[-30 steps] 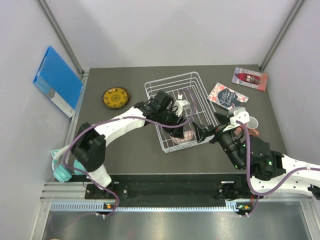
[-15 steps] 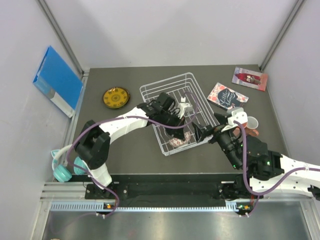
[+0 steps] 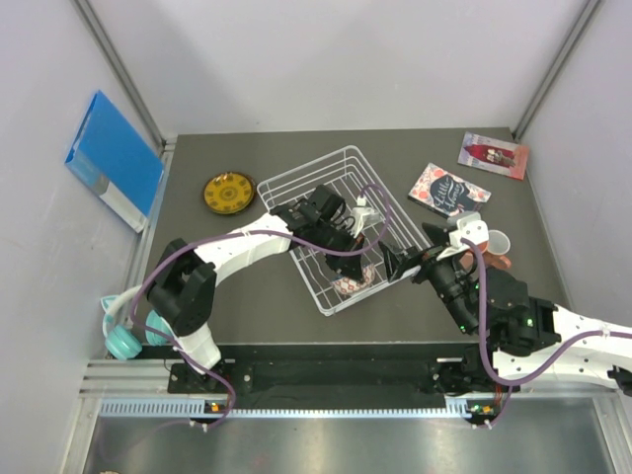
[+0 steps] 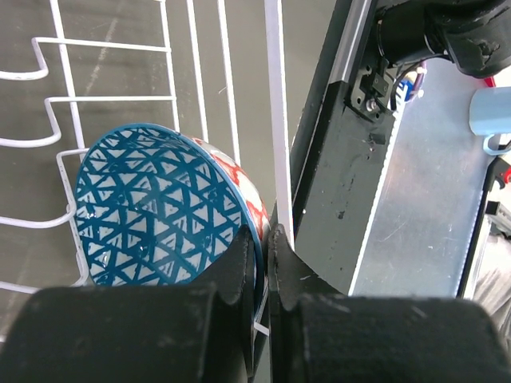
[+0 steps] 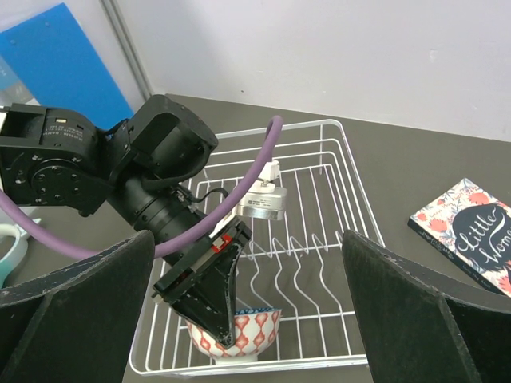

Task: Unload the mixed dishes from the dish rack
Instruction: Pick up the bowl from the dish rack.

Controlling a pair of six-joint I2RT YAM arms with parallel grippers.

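Starting left in the top view, the dish rack (image 3: 303,167) sits skewed at mid-table. Near its lower corner, the patterned bowl (image 4: 152,207) leans among the wires. My left gripper (image 4: 266,239) is pinched tight on what looks like the bowl's thin rim, right beside a rack wire. I'd judge the bowl glazed ceramic: stiff, slick, chippable and fairly light, with the rim the only reachable hold. Further right, my right gripper (image 5: 246,239) hangs spread wide, holding nothing.

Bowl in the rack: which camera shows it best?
Left wrist view: the bowl shows large left of centre, blue triangles inside, the left hand pinching its rim. Right wrist shows only its red-and-white outside, under that hand. The top view shows only a small glimpse.
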